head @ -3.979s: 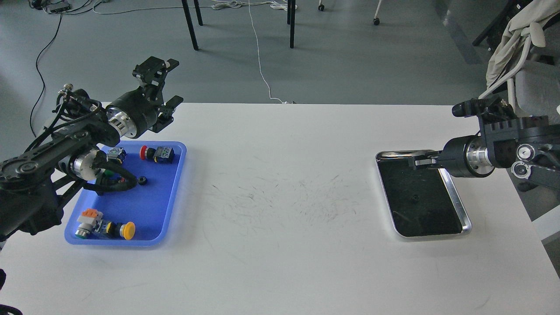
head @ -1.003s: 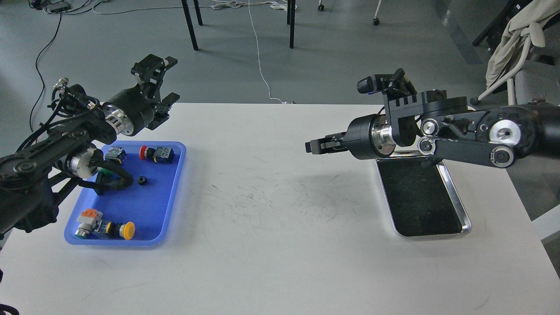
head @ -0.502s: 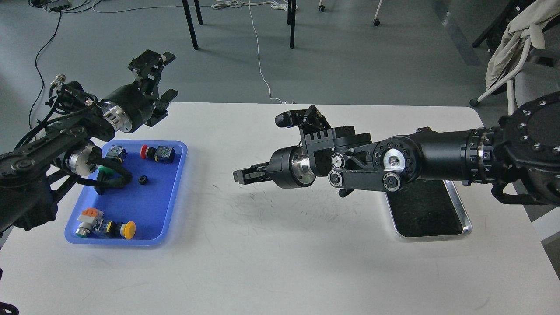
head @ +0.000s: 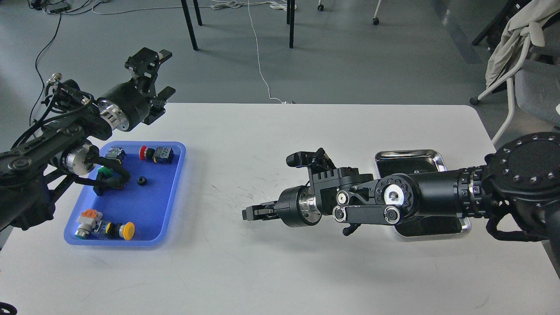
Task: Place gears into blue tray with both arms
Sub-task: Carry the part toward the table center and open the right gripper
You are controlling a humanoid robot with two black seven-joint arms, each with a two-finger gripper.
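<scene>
While the right gripper [head: 250, 213] hangs at mid-frame, its fingers pressed together on something I cannot make out, the blue tray [head: 173, 205] lies well to its left along the line the fingers point. One gear [head: 141, 180] sits in the tray's middle. The left gripper [head: 154, 79], jaws apart, hovers beyond the tray's far edge at upper left.

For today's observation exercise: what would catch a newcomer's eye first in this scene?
The right arm stretches across mid-table, its gripper pointing left toward the blue tray. That tray, at the table's left, holds coloured switches and one small black gear. The left gripper hangs above the tray's far end, jaws apart.
</scene>
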